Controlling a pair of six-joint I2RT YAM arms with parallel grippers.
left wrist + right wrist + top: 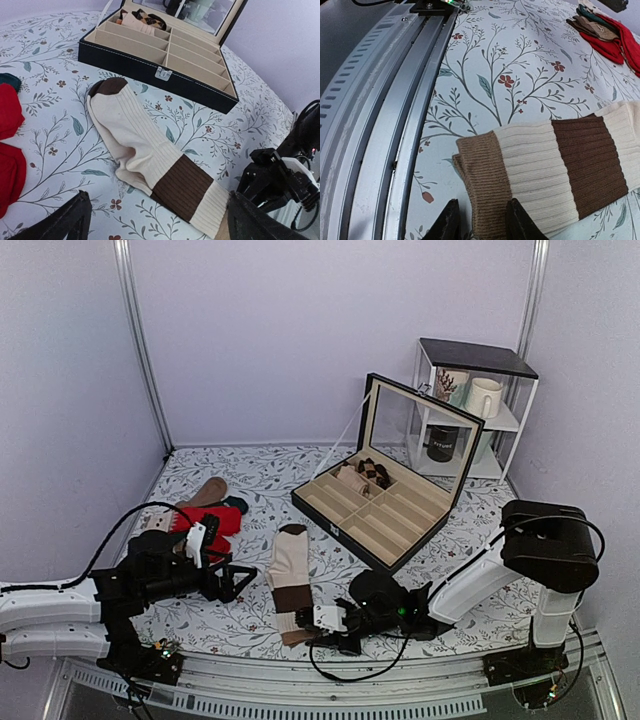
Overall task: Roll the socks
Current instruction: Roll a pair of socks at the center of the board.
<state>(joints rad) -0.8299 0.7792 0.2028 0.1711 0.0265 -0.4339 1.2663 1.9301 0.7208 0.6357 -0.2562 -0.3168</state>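
The socks [290, 575] lie flat between the arms, not yet rolled at all. The right gripper [481, 204] stands narrow around their tan cuff [482, 170], though I cannot tell if it pinches. The left gripper [238, 578] hangs wide beside them.

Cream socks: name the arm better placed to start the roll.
Right. The right tool straddles the tan cuff of the socks at the table's near edge; the left tool hangs open off to their side.
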